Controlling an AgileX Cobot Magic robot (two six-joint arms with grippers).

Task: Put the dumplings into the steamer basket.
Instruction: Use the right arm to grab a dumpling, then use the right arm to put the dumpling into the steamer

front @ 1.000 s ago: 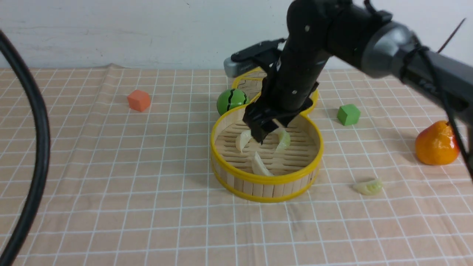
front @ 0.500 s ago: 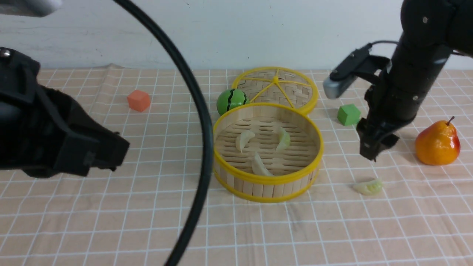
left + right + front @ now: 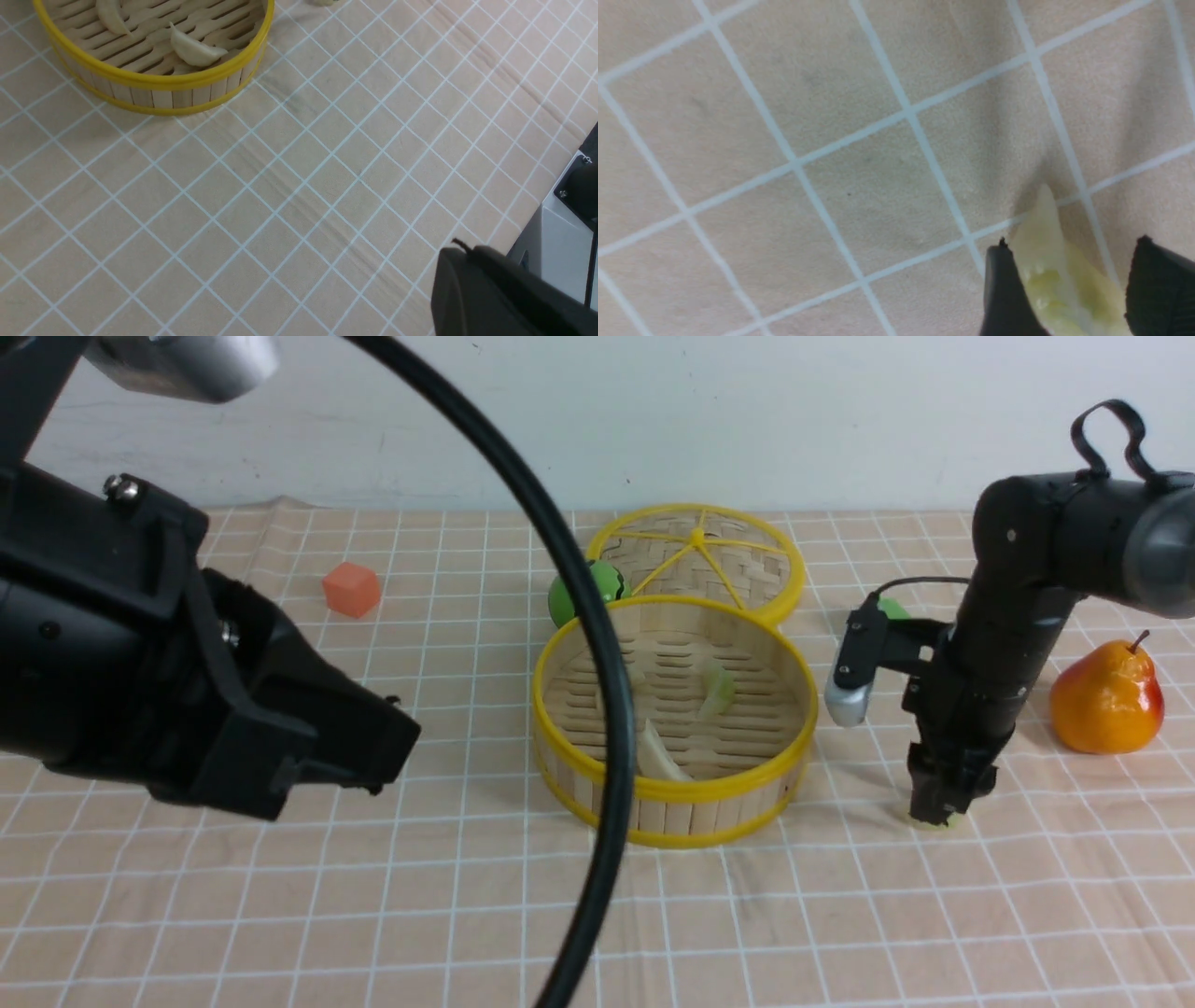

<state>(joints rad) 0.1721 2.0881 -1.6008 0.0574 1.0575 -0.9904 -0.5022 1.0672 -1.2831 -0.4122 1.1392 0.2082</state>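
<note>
the last dumpling (image 3: 1057, 275) lies on the cloth (image 3: 840, 915), outside the basket (image 3: 672, 791) and near its right side. it sits right between the fingers (image 3: 1004, 289) of the right gripper (image 3: 936, 814), which stands tip-down on it. in the right wrist view the dumpling's long axis runs along the finger faces, with one pointed end sticking out past the tips. the jaws therefore close across its short, thick middle, and that looks like the right way to take it.

it is not centred. it presses against one finger, while the other finger is at most a sliver off. the fingers stand fairly narrow on either side of it, but i cannot tell whether they pinch it yet. the dumpling rests on the cloth.

the basket is toward the robot's left of this gripper, close by but not touching. the coming move should be a lift clear of the rim, then a short carry left. two dumplings (image 3: 661, 756) show plainly on the slats, and the cable (image 3: 597, 709) hides part of the floor.

the left gripper (image 3: 373, 756) is pressed shut and empty. it is well apart from the dumpling, on the far side of the basket, so the right arm is plainly the nearer one.
</note>
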